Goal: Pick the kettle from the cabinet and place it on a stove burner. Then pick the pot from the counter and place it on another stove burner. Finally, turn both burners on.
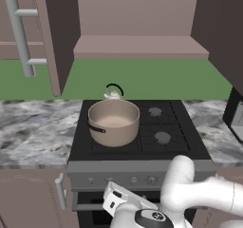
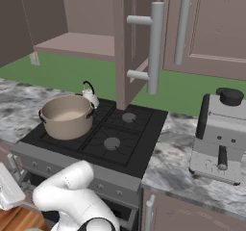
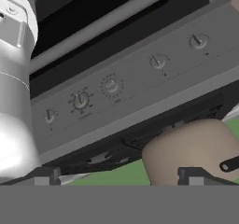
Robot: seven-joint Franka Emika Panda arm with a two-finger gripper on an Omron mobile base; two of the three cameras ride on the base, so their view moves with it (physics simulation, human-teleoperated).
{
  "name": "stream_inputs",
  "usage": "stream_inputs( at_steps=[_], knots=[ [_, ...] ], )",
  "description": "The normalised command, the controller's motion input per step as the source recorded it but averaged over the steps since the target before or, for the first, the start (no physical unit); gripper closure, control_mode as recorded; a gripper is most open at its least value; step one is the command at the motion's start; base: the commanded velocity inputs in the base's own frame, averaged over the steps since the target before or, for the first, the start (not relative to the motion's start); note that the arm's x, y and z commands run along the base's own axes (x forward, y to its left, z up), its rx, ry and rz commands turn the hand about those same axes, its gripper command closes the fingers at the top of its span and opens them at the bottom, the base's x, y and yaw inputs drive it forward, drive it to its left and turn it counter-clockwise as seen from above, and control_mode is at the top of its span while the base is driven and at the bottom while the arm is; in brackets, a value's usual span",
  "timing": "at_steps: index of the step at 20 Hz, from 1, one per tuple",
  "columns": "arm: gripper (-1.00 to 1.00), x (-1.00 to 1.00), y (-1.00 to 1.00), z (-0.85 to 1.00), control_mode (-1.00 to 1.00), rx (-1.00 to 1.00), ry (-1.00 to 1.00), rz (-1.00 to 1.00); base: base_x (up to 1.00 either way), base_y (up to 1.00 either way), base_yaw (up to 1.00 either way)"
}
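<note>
**Two vessels on the stove, knobs not yet turned**

Left base view: the pot (image 1: 114, 121) sits upright on the front-left burner of the cooktop (image 1: 190, 141), mouth up, one dark loop handle toward the stove's left edge. The kettle (image 1: 114, 94) stands just behind the pot on the back-left burner, largely hidden by it; its handle arches upward, and its spout direction I cannot tell. The tool (image 1: 111, 201) hangs low in front of the knob panel (image 1: 90, 179).

Right base view: the pot (image 2: 67, 115) and kettle (image 2: 89, 96) stand close together; the pot's handles line up roughly across the stove.

Hand view: the tool (image 3: 119, 176) is spread wide, holding nothing, facing the row of knobs (image 3: 110, 85). The likely slip is choosing a knob for a right-hand burner, since they look alike; a glancing approach could also slide off a knob without turning it.
</note>
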Motion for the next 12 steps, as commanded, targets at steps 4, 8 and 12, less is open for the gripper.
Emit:
stream_inputs(
  at_steps=[4, 8, 12],
  knots=[
    [-1.00, 0.16, 0.04, -0.12, -1.00, -0.01, 0.00, 0.00, 0.00, 0.00, 0.00],
    [-1.00, 0.18, 0.16, -0.08, -1.00, 0.00, 0.00, 0.00, 0.00, 0.00, 0.00],
    [-1.00, 0.02, 0.10, -0.16, -1.00, -0.04, 0.01, 0.00, 0.00, 0.00, 0.00]
  ],
)
